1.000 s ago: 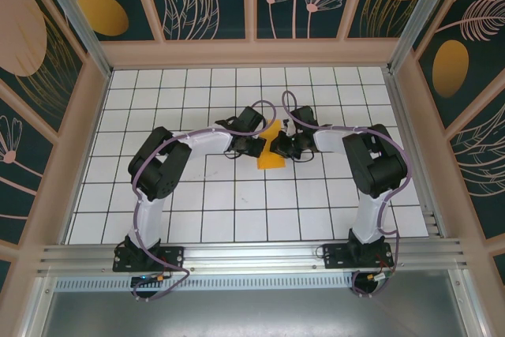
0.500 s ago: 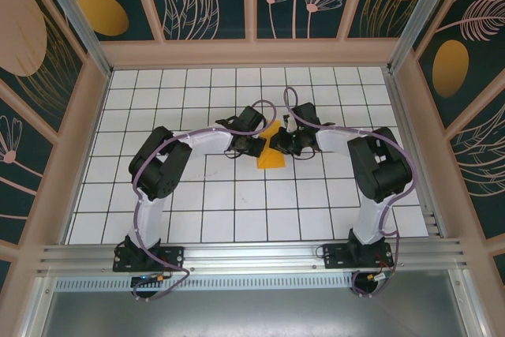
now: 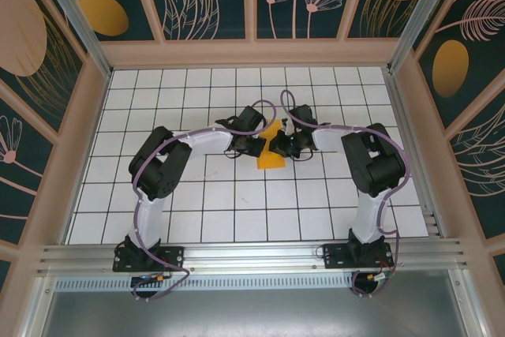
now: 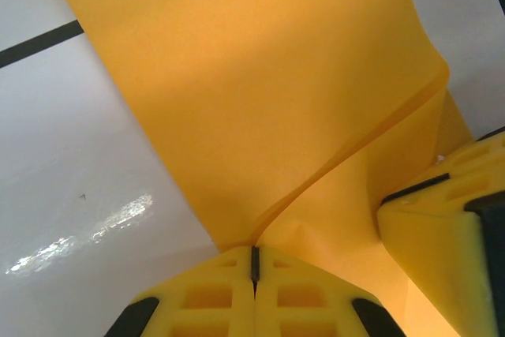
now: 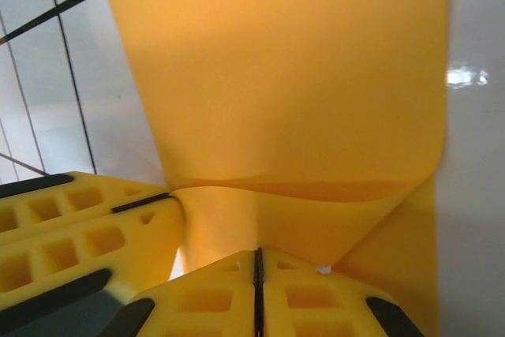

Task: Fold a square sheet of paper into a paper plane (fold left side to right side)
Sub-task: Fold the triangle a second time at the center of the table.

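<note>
The square sheet of paper (image 3: 271, 159): thin orange-yellow stock, lying mid-table between the two wrists, partly gathered and no longer flat. Setting: white gridded table (image 3: 123, 158), glossy, likely to let paper slide. Left arm (image 3: 158, 167) and right arm (image 3: 375, 163), each reaching inward to the sheet. In the left wrist view the sheet (image 4: 260, 92) rises off the tile in a soft bowed ridge that runs down into the finger line. In the right wrist view it (image 5: 276, 76) stands as a curved wall with a rounded, unpressed bend low down. Left gripper (image 4: 254, 254): jaws fully closed, pinching a paper edge at the tip. Right gripper (image 5: 257, 262): jaws nearly closed, apparently touching the sheet too, though the contact point is partly shadowed. The two grippers stand just beside one another. Handling judgement: very light, limp, easily crumpled or torn. It is best held at an edge or corner with a shallow pinch, then drawn across slowly so the bend lands on its crease.
</note>
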Robot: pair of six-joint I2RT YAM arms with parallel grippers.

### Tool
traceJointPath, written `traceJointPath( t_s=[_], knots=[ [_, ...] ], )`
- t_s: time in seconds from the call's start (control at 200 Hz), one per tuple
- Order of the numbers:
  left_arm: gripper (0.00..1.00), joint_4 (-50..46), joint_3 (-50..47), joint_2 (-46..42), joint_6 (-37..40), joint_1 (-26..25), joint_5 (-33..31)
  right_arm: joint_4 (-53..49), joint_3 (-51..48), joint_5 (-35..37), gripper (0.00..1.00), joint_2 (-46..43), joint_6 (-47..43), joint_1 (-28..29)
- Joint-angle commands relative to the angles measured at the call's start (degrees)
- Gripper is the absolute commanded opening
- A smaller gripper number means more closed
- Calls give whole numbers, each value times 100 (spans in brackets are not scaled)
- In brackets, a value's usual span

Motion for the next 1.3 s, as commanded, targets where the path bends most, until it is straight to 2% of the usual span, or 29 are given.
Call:
traceJointPath(
  t_s=[0.0, 0.2, 0.36, 0.5, 0.626, 0.716, 0.791, 0.876, 0.956, 1.131, 1.296],
  knots=[
    [0, -178, 91, 166, 82, 42, -116, -287, 78, 225, 11, 128, -168, 43],
    [0, -253, 143, 38, 82, 43, -272, -460, -17, 366, 11, 231, -186, 46],
    [16, -318, 180, -253, 34, 46, -332, -409, -268, 427, 11, 235, -161, 34],
    [34, -377, 66, -737, 8, 45, -396, -282, -430, 405, 11, 209, -100, 28],
    [41, -231, -350, -1340, -97, 42, -233, -228, -418, 376, 11, 169, -70, 25],
    [41, 149, -850, -1769, -204, 45, 356, -207, -386, 341, 11, 138, -55, 25],
    [41, 704, -1319, -2016, -446, 33, 1226, -185, -364, 313, 11, 129, -45, 30],
    [42, 1465, -1740, -2024, -823, -66, 2093, -190, -348, 314, 11, 116, -46, 34],
    [42, 1837, -1806, -1901, -1031, -184, 2529, -188, -358, 317, 11, 108, -46, 38],
    [42, 1813, -1495, -1307, -1092, -270, 2552, -184, -359, 310, 11, 101, -37, 39],
    [41, 1518, -1272, -937, -937, -262, 2144, -194, -383, 302, 11, 69, -36, 34]
  ],
)
